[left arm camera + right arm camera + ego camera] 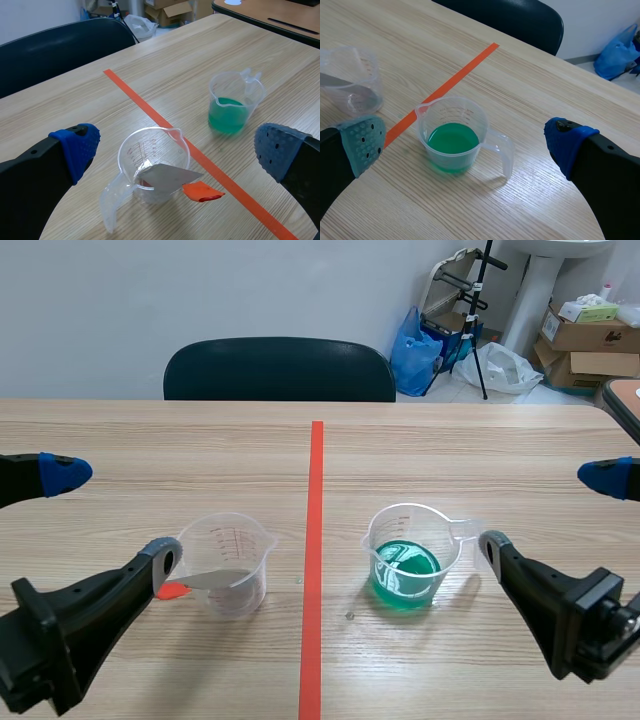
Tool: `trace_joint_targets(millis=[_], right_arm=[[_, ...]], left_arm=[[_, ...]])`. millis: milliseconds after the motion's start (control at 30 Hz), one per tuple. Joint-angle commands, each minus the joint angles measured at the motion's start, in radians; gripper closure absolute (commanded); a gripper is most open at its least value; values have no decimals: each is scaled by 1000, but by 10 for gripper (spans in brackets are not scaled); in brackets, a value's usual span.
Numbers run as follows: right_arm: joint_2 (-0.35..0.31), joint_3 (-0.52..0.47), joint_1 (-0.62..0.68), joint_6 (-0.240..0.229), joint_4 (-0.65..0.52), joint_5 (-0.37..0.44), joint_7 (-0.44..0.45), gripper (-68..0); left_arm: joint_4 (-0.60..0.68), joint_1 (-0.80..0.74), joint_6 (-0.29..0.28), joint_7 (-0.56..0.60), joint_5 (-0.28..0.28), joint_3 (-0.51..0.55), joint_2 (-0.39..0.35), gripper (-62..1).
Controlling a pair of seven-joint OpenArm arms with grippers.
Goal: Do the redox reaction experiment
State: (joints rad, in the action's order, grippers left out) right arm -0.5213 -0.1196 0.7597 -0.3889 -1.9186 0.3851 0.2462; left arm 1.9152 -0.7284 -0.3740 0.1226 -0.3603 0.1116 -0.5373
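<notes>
Left tool (112,512), right tool (545,510): spread wide, empty. Between left fingers (75,147), light cup (134,150) with thin stiff strip (167,175); pinch orange end (202,191). Before right tool, sloshy green beaker (452,142); take handle (501,150).

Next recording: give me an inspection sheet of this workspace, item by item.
Surface: wooden table, with an orange-red tape line down its middle.
Job's things: clear cup left of the tape, with a grey strip with an orange end leaning in it; cup of green liquid right of the tape, upright.
Clutter: nothing seen.
Hands: left hand open, the clear cup ahead between its fingers; right hand open, the cup of green liquid ahead between its fingers. Neither holds anything.
Cables: nothing seen.
Surroundings: dark chair across the table; blue bag and cardboard boxes behind.
</notes>
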Motion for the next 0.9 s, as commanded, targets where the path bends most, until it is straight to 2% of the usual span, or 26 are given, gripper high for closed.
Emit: trace_joint_targets(millis=[0,300,400,667,867], right_arm=[[-3,-4,-12,0,-10,-20,31,-679],[-2,-3,-14,-2,-10,-20,31,-679],[-2,5,-33,-24,-10,-51,29,-679],[-3,108,-111,-34,-10,-167,27,-679],[-8,227,-206,-80,-10,-232,26,-679]], left_arm=[[12,-8,-2,17,-10,8,-12,-623],[12,-8,-2,17,-10,8,-12,-623],[12,-8,-2,16,-10,8,-12,-623],[12,-8,-2,15,-10,8,-12,-623],[12,-63,10,33,-9,14,-12,-623]])
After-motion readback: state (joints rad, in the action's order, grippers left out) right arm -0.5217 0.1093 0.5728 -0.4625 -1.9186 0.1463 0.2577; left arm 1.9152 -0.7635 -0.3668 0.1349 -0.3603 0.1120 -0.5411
